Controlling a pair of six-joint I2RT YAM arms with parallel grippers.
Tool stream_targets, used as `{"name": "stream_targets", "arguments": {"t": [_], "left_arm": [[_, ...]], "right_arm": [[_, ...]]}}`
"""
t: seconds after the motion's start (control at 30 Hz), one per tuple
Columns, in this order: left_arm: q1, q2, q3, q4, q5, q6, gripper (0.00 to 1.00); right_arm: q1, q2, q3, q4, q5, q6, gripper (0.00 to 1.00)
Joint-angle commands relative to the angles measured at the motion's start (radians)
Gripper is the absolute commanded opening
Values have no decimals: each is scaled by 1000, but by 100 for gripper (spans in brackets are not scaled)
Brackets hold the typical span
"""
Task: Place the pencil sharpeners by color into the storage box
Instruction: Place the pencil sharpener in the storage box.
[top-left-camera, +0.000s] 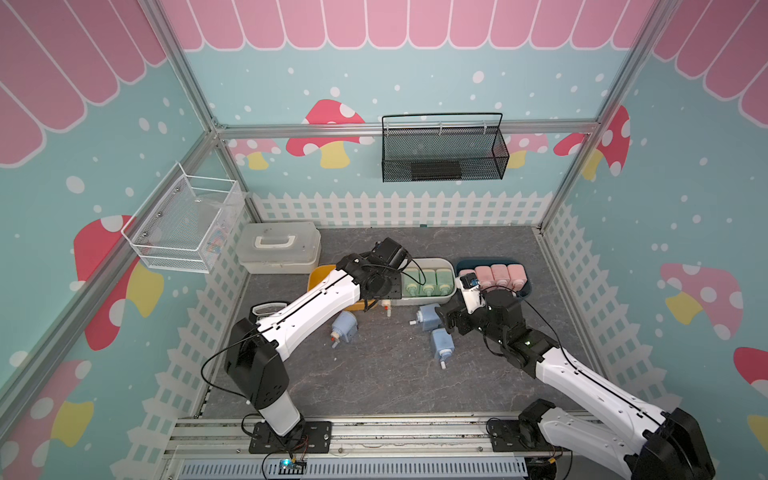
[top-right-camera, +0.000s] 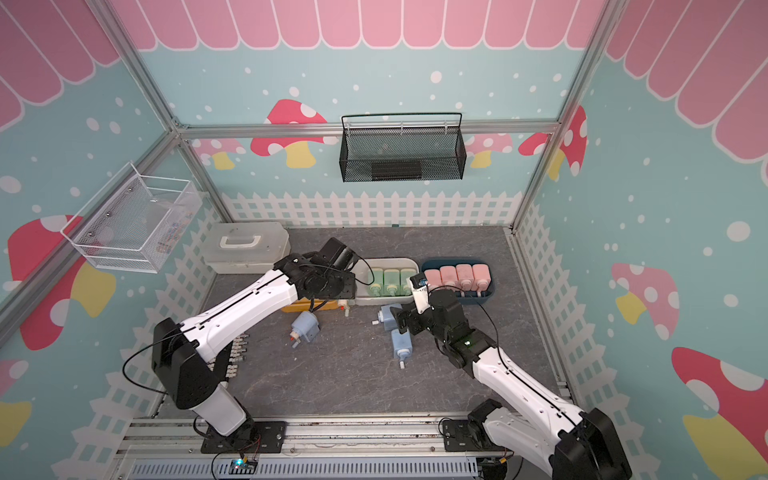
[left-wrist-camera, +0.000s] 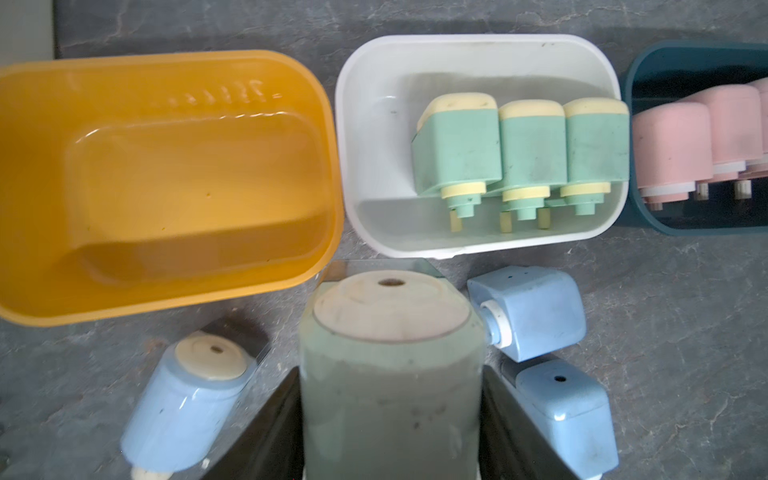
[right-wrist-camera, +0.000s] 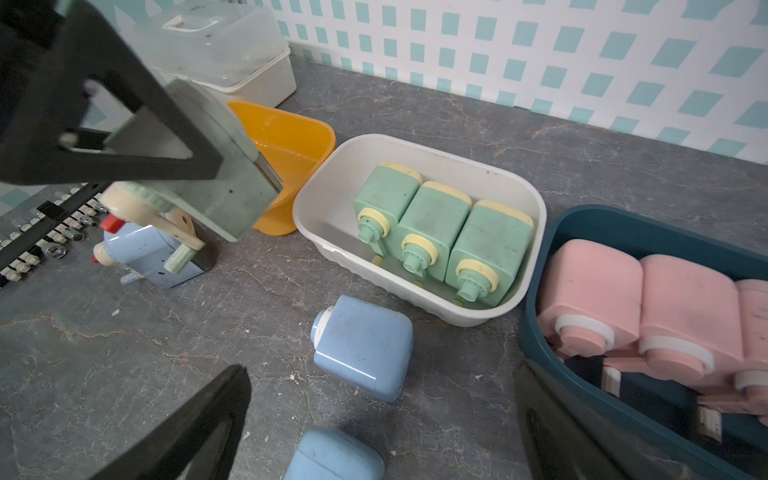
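Currently left tool (left-wrist-camera: 390, 374) partly open, clamped on a green sharpener (left-wrist-camera: 390, 324), held off the bench (right-wrist-camera: 124, 353) just beside the yellow bin (left-wrist-camera: 166, 58) and white bin (left-wrist-camera: 478, 39). Right tool (right-wrist-camera: 379, 374) spread wide, holding nothing, above three blue sharpeners (right-wrist-camera: 361, 345) on the bench. Three more green sharpeners (left-wrist-camera: 532, 145) in the white bin; pink sharpeners (right-wrist-camera: 594, 286) in the dark blue bin (right-wrist-camera: 623, 216).
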Motion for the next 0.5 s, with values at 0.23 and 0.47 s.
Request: {"name": "stream_targets", "arguments": {"t": [0.23, 0.47], "left_arm": [[43, 177, 219, 22, 28, 83, 0], [76, 221, 240, 23, 5, 66, 0]], "right_arm": [[6, -190, -71, -109, 105, -22, 99], [7, -253, -116, -133, 130, -17, 99]]}}
